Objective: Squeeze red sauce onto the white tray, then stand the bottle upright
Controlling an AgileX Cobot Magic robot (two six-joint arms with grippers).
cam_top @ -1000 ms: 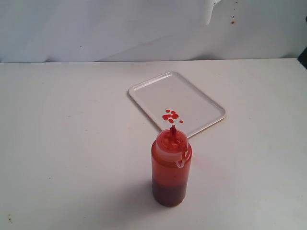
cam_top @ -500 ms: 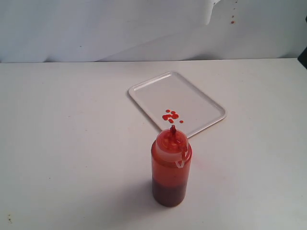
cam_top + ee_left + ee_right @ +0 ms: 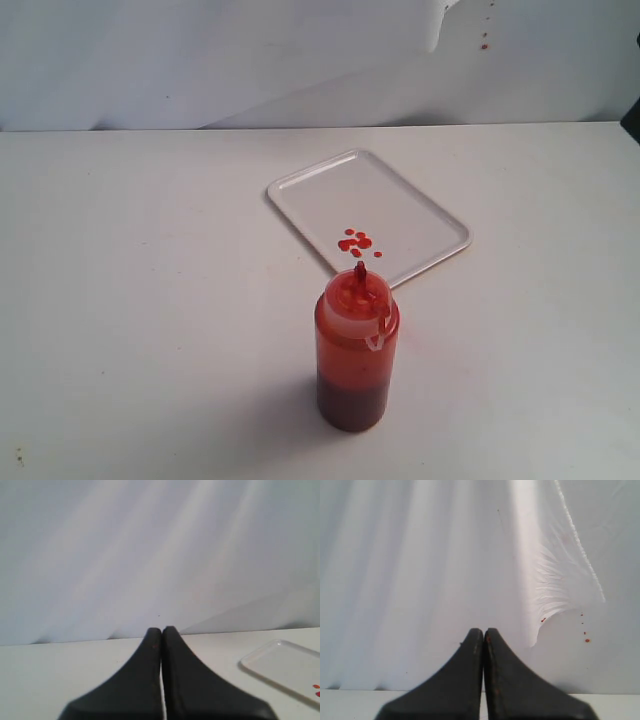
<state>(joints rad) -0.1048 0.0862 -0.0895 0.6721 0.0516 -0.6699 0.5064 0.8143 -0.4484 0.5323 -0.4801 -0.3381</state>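
The bottle (image 3: 356,350) stands upright on the table in the exterior view, red cap and nozzle up, dark sauce in its lower part. Just behind it lies the white tray (image 3: 400,200), with several small drops of red sauce (image 3: 355,242) near its front edge. A corner of the tray (image 3: 280,667) also shows in the left wrist view. My left gripper (image 3: 161,630) is shut with nothing between its black fingers, away from the bottle. My right gripper (image 3: 484,631) is shut and empty too, facing the white backdrop. Neither gripper appears in the exterior view.
A white backdrop cloth (image 3: 200,60) hangs behind the table, with a few red specks (image 3: 587,640) on it. The white tabletop (image 3: 130,300) spreads wide to the left of the bottle and tray.
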